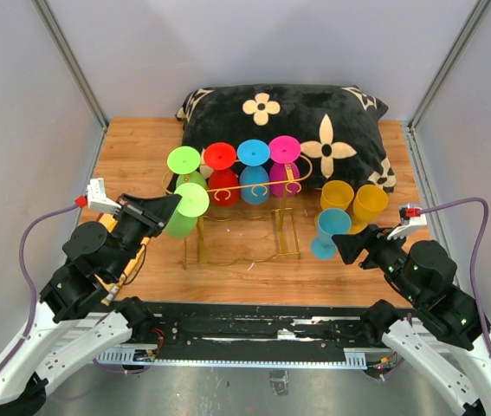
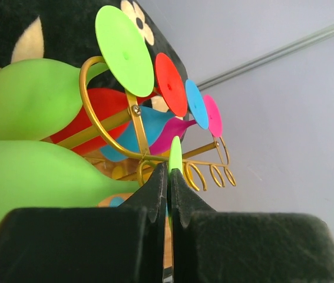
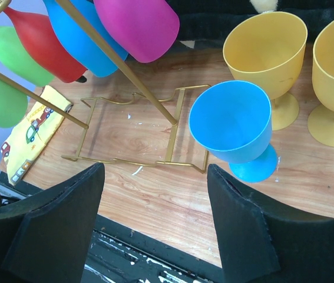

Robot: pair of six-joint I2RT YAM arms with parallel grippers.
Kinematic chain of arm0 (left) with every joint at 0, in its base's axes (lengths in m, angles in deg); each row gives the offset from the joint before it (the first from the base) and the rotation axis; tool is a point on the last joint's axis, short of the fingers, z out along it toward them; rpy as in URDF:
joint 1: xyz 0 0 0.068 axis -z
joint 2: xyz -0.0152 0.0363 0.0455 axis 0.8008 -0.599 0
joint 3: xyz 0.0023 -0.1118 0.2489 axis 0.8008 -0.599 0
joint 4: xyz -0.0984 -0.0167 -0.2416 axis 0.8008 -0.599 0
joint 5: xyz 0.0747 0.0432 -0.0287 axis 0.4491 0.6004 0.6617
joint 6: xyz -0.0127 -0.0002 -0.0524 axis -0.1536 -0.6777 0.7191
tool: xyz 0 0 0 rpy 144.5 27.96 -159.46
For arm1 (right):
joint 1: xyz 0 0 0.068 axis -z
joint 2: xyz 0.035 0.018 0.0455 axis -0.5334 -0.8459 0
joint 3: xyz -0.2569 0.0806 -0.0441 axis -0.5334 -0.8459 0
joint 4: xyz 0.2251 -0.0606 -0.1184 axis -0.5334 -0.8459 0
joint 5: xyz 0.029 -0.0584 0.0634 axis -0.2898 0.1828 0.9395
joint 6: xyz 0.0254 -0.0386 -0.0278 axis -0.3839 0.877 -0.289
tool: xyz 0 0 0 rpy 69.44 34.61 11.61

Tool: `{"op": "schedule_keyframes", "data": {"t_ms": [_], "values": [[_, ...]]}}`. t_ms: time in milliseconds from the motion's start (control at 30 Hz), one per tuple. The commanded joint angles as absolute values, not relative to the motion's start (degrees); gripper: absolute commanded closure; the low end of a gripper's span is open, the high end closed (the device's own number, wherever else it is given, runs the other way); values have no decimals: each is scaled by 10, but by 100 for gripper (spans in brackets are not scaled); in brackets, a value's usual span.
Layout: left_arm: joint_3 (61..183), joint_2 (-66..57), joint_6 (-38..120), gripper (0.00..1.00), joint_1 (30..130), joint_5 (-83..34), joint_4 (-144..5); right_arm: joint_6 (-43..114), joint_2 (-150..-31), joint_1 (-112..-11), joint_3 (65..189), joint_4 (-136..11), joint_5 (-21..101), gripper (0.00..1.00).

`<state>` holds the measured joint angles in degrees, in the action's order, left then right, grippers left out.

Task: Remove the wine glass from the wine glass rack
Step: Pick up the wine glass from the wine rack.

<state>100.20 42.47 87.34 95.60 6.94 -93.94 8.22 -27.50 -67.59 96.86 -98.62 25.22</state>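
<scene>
Left fingers point(image 2: 155, 191) are seen nearly closed, pinched on the thin edge of the foot point(image 2: 175, 154) of the lime wine glass point(image 1: 178, 222). The glass is held foot-up and tilted at the near left end of the wine glass rack point(image 2: 138, 134); whether it is clear of the rails cannot be told. Four more glasses point(image 1: 254, 184) are hung behind it. Right fingers point(image 3: 237, 224) are spread wide, nothing held, above the surface point(image 1: 141, 156) near an upright blue glass point(image 3: 231, 127) and two yellow glasses point(image 3: 267, 47).
</scene>
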Motion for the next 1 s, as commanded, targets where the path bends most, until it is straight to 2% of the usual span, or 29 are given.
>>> {"op": "schedule_keyframes", "data": {"t_ms": [0,433,967], "values": [[985,443,920,100,951,65,-910,76,-268,-684,976,-988,242,29],[968,487,971,99,951,72,-898,74,-267,-684,974,-987,242,28],[967,488,956,100,951,20,-911,69,-268,-684,973,-987,241,28]]}}
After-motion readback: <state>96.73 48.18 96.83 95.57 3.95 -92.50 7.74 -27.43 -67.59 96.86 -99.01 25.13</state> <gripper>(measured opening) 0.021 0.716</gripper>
